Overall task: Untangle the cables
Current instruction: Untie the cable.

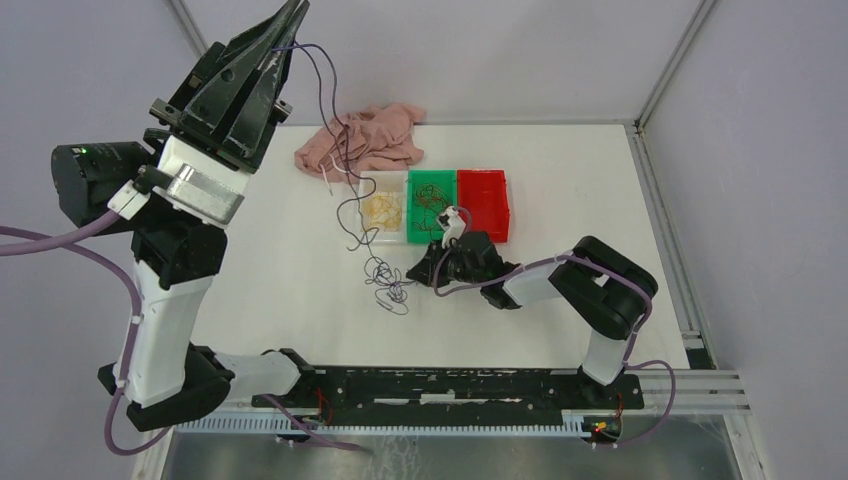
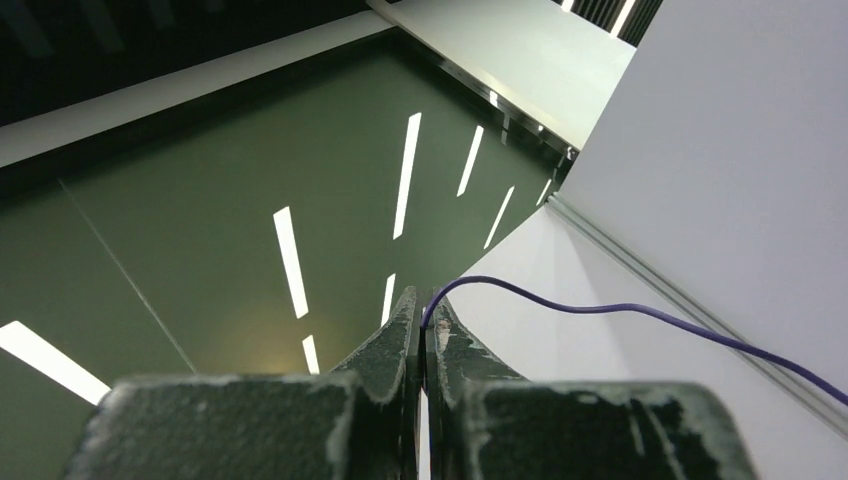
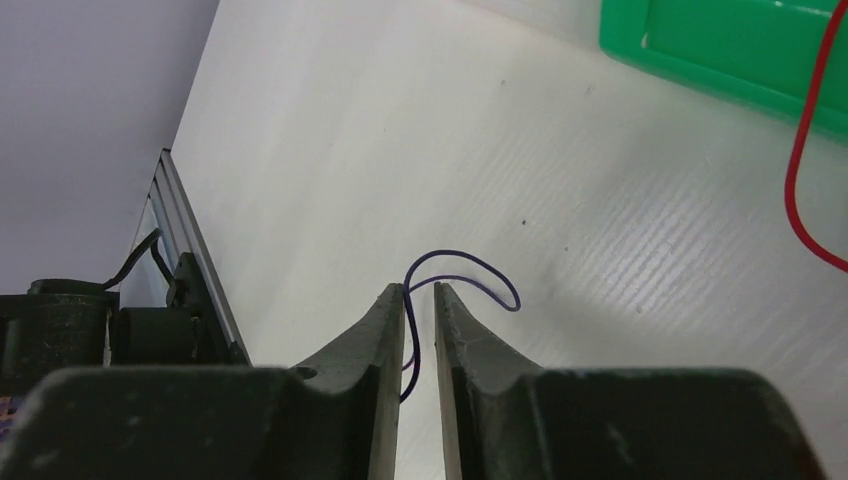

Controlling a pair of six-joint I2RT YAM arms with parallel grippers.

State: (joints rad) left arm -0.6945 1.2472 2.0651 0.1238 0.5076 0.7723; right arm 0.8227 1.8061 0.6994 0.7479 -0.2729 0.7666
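Left gripper (image 2: 424, 305) is raised high above the far left of the table (image 1: 280, 260), with its jaws shut tight on the end of one purple cable (image 2: 600, 308). The cable's long axis runs steeply down from those tips, rightward and nearer, past the pink garment (image 1: 362, 140), to a loose curly coil (image 1: 390, 285) lying on the table.

Right gripper (image 3: 420, 292) sits low on the table just right of that coil, pointing left at it, so the right arm is by far the nearer one to the coil. Its jaws stand a little apart. A purple strand passes through the gap, lies against the left finger and loops out past the tips. The gap looks wider than the wire, so it reads as not pinched.

The coming move probably turns on this: closing on the strand low while the left holds the top, so the line pulls taut between them.

- **Other cables:** yellow cables (image 1: 384, 208) lie in the white bin (image 1: 386, 176) and red-brown cables (image 1: 432, 198) in the green bin (image 1: 412, 222). The red bin (image 1: 483, 205) is just to the right, and all three bins sit just beyond the right gripper.
- **Materials:** the wire is thin, springy, kinked and glossy; the table is matte white; the bins are hard plastic; the garment is soft and crumpled.
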